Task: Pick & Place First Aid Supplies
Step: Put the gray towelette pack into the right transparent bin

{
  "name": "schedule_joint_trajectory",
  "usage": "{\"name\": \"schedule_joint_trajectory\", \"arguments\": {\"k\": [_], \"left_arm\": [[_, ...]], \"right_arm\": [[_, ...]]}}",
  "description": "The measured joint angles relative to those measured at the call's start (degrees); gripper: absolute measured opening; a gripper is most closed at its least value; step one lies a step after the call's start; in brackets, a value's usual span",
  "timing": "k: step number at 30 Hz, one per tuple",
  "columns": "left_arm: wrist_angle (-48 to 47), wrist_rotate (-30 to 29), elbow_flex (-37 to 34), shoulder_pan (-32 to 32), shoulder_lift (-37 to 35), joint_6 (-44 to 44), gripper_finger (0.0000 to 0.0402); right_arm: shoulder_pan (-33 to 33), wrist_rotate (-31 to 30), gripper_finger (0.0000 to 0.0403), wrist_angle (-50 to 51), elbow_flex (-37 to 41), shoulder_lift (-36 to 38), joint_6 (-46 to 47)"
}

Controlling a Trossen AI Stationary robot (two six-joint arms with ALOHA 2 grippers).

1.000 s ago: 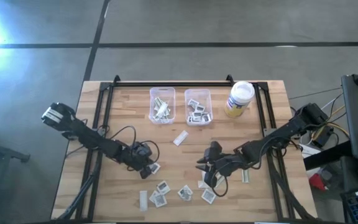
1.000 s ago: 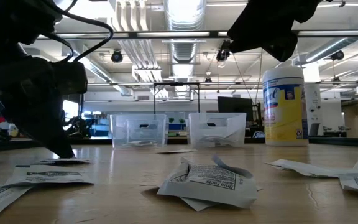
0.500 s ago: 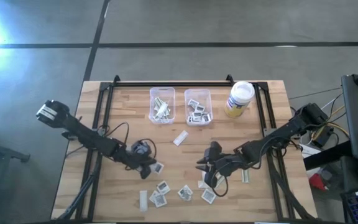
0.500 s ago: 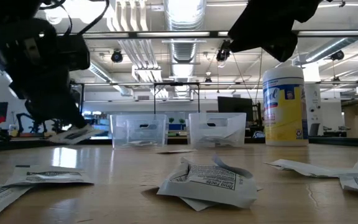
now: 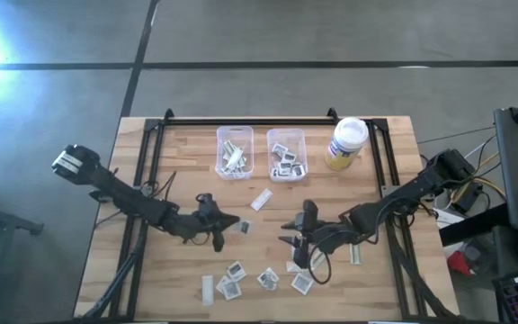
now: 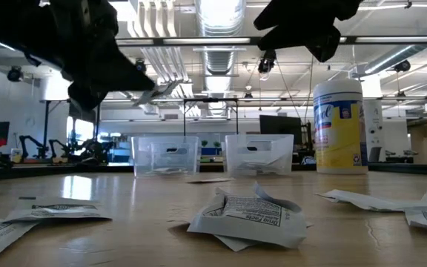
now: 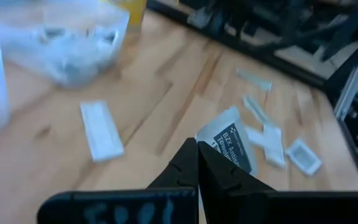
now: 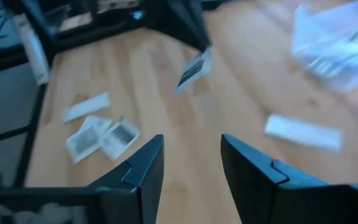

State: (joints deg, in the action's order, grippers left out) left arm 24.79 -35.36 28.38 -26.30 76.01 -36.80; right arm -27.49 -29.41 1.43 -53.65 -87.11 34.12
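The 2 clear bins (image 5: 261,153) at upper centre already hold several packets. The left pincer (image 5: 229,223) is clamped on 1 square packet (image 5: 244,228), lifted off the surface (image 5: 394,283). The right pincer (image 5: 293,246) hangs with fingers apart, holding nothing. About 8 loose packets (image 5: 232,279) remain at lower centre.

Strong glare is blooming at the upper left over the grey concrete floor (image 5: 52,54), while the pale wooden slatted table (image 5: 178,144) is lying evenly lit. Long white ceiling lights (image 6: 221,15) are silhouetting both arms, and both wrist views are smearing with blur.
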Motion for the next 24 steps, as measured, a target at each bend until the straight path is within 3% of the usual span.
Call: {"name": "schedule_joint_trajectory", "arguments": {"k": [8,16,24], "left_arm": [[11.8,-3.4,0.0,0.0,0.0,13.0,0.0000],[17.6,-3.7,0.1,0.0,0.0,23.4,0.0000],[17.7,-3.6,0.1,0.0,0.0,27.6,0.0000]], "right_arm": [[1.1,-5.7,0.0184,-5.5,0.1,-0.3,-8.7],[1.3,-7.0,0.0188,-18.2,-0.7,-7.0,-23.8],[2.7,-10.1,0.0189,-20.4,-5.7,-13.2,-21.8]]}}
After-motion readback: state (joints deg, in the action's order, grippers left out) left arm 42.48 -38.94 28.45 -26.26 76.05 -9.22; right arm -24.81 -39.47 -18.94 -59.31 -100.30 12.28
